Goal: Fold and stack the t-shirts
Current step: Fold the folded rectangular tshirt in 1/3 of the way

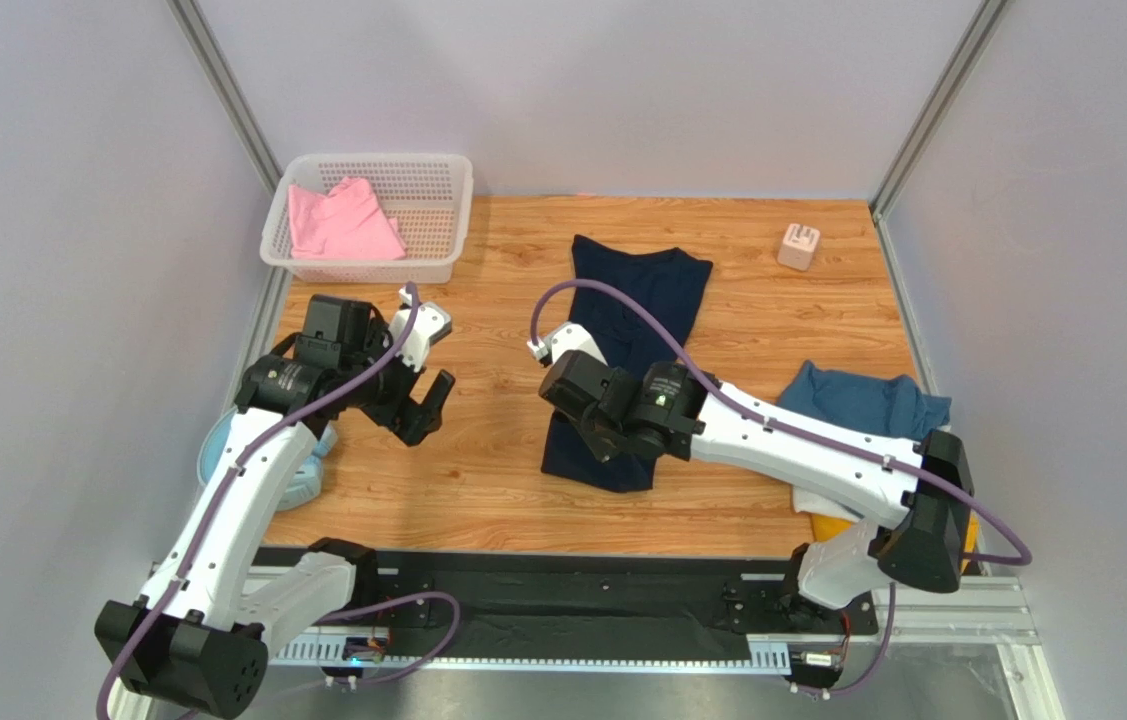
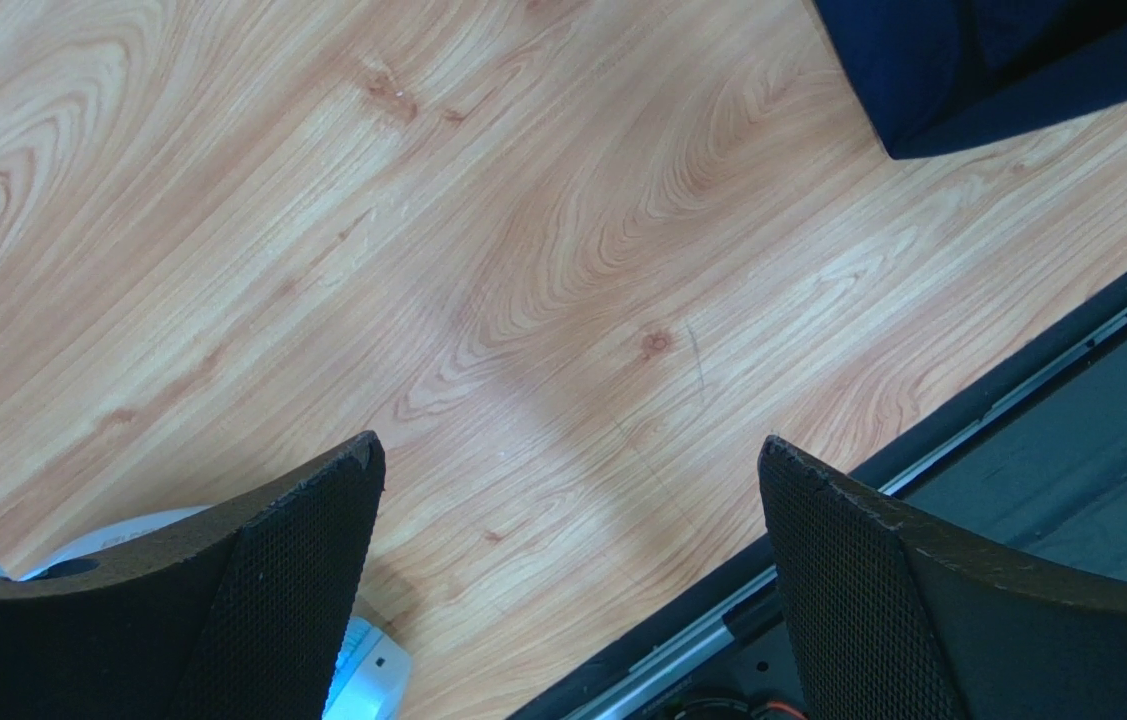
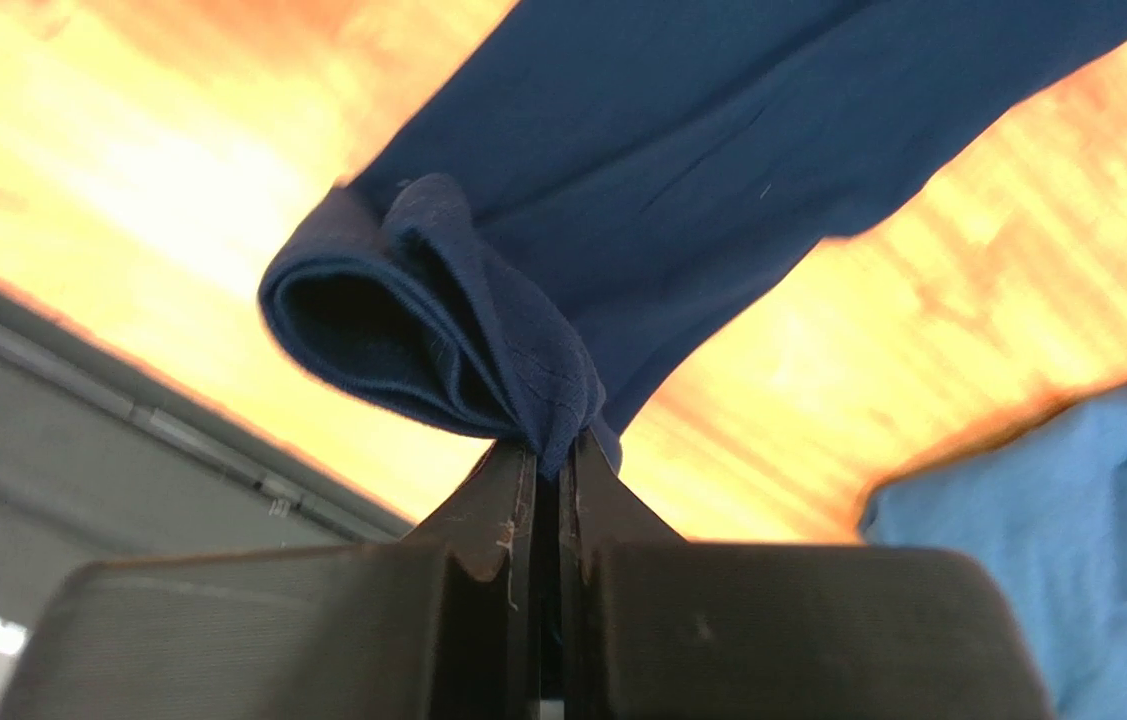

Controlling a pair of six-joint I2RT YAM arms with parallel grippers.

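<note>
Pink tee sitting in basket. Left gripper hovering over tabletop, fingers apart, likely waiting to assist. Navy tee lying mid-table. Right gripper clamping its bunched near hem, presumably for folding over. Teal tee waiting rightward.

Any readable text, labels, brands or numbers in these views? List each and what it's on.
None readable.
The small block, far right: too small to tell if it bears any mark.
No print visible on the navy t-shirt, pink t-shirt or basket.

Bare table lies open between basket and navy t-shirt.
</note>
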